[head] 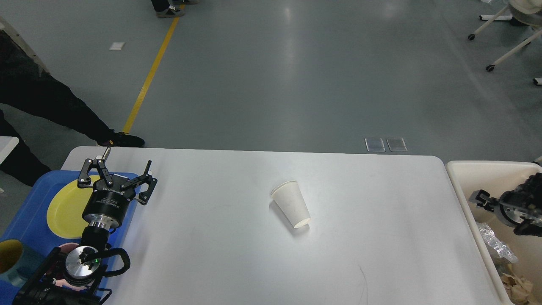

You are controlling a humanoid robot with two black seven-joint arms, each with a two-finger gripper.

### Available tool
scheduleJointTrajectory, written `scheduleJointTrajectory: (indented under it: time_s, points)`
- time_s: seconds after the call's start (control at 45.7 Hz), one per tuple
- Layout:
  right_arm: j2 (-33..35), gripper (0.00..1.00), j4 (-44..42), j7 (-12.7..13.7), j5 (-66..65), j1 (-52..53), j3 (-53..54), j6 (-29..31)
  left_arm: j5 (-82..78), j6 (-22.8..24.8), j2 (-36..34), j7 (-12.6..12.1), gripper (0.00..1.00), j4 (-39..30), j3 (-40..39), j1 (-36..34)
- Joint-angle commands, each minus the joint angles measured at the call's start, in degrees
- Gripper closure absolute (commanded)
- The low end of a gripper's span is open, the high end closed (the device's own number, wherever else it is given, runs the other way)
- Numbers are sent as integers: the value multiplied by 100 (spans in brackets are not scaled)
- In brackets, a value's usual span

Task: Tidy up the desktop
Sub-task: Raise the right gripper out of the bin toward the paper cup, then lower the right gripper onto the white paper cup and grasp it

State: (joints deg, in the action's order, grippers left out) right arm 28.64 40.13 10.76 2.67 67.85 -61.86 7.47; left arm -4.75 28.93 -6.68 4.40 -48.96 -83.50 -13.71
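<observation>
Grey workshop floor with a yellow line lies behind; in front, the desktop (203, 237) spans most of the view, white and matte. One item remains on it: a white paper cup (291, 204), lying on its side near the middle, slightly toward the right. Its long axis runs diagonally, wide mouth toward the far left, narrow base toward the near right.

The left gripper (119, 169) hovers over the table's left edge above a blue tray (25, 224) carrying a yellow plate (63, 212); its fingers stand wide apart. The cup lies well to its right, with bare tabletop between. The right gripper (480, 198) hangs over a beige bin (457, 178) off the right edge, holding crumpled foil and paper scraps; seen end-on and dark, its finger state cannot be told. The cup lies to its left, also across bare surface.

Judgement: the two grippers are about equally far, the left perhaps slightly nearer, but the right arm sits beside the bin and suits disposal. A grasp across the cup's body, square to its axis, seems soundest; a nudge may roll it.
</observation>
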Motion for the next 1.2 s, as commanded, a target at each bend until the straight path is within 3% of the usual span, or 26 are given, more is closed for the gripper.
scheduleJointTrajectory:
  time_s: [0.0,0.263,0.372,0.481,0.613,0.853,0.985,1.181]
  points:
    - [-112,0,1284,14,-30,1641,-625,798,0,-1,0,-1,3,0,0,0]
    - [-1360,0,2420,40,-4,4094,-968,3399,0,-1,0,8,3,0,0,0]
    - [-1720,0,2972,40,40,4990,-863,3911,0,-1,0,8,3,0,0,0]
    - [-2143,0,3746,32,110,5993,-758,3920,0,-1,0,8,3,0,0,0]
    - [-2187,0,4441,32,348,6881,-222,3920,0,-1,0,8,3,0,0,0]
    - [-2126,0,4705,23,392,7137,130,3788,0,-1,0,8,3,0,0,0]
    - [-2117,0,4618,23,401,6760,288,3437,0,-1,0,-1,3,0,0,0]
    - [-2371,0,3722,23,243,4924,895,2084,0,-1,0,-1,3,0,0,0]
